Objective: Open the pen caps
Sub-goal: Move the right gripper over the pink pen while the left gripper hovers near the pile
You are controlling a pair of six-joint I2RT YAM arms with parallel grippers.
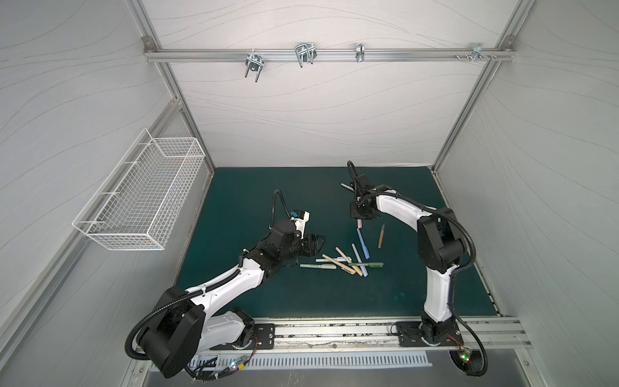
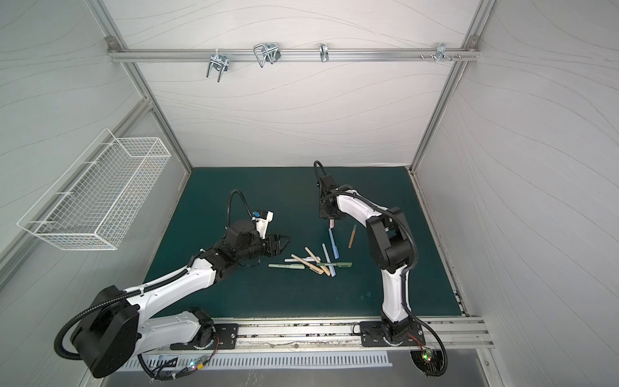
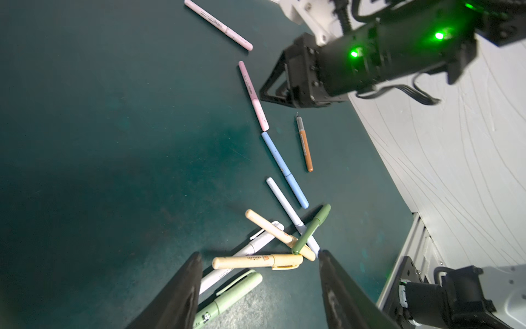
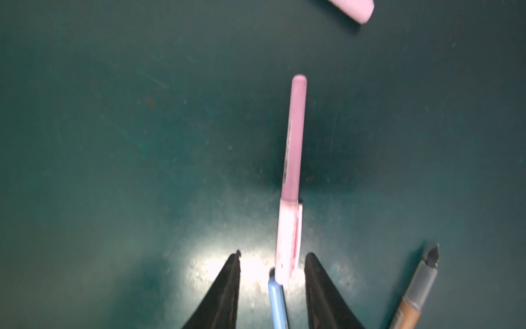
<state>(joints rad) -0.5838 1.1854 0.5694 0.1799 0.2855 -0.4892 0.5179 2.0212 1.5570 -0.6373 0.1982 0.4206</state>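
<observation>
The near strip of the green tabletop [image 1: 268, 301] is bare. Just beyond it lies a crossed heap of pens [image 1: 345, 263] in tan, green, white and pale blue, all capped as far as shows. Just left of the heap hangs the left tool [image 3: 259, 256], released and empty, its jaws wide and aimed at the heap. It is probably placed there to take the other end of a pen for the pull. Farther off, a blue pen [image 1: 363, 243] points away from the heap. To its right and apart from it lies a brown pen [image 3: 305, 148] with its tip bare, so that one looks done. At the blue pen's far end, about touching it, lies a pink pen [image 4: 294, 142] with its cap [image 4: 289, 236] on the near end. The right tool [image 4: 274, 253] points straight down over that cap, released, with a finger on each side and neither pressing. That straddle suits closing across the thin tube. Farthest of all, a second pink pen [image 1: 347, 187] lies alone, capped.
</observation>
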